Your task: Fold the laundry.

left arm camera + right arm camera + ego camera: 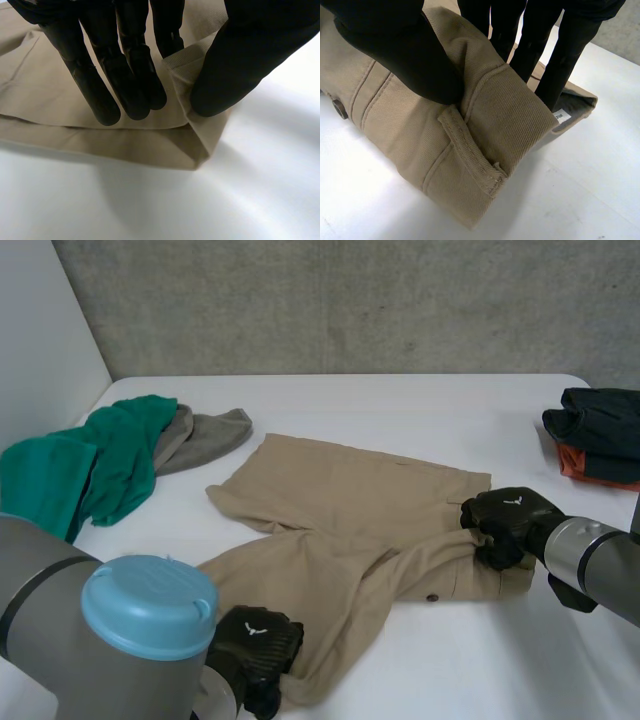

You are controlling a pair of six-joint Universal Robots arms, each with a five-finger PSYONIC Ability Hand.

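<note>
- Tan twill shorts (350, 510) lie mid-table (420, 405), partly folded, waistband towards the right and one leg reaching the near edge.
- Belt loop (467, 155) shows on the waistband and a dark button (340, 108) on the back pocket.
- Left hand (255, 640) is at the near leg's hem corner, with the fingers (100, 75) and thumb (235, 65) pinching the cloth.
- Right hand (505, 520) clamps the doubled waistband, thumb (405, 60) on top and fingers behind.
- White tag (562, 116) sits inside the waistband; its print is too small to read.
- Green cloth (90, 465) and grey cloth (205, 435) lie far left, and a dark pile (600, 425) far right.
</note>
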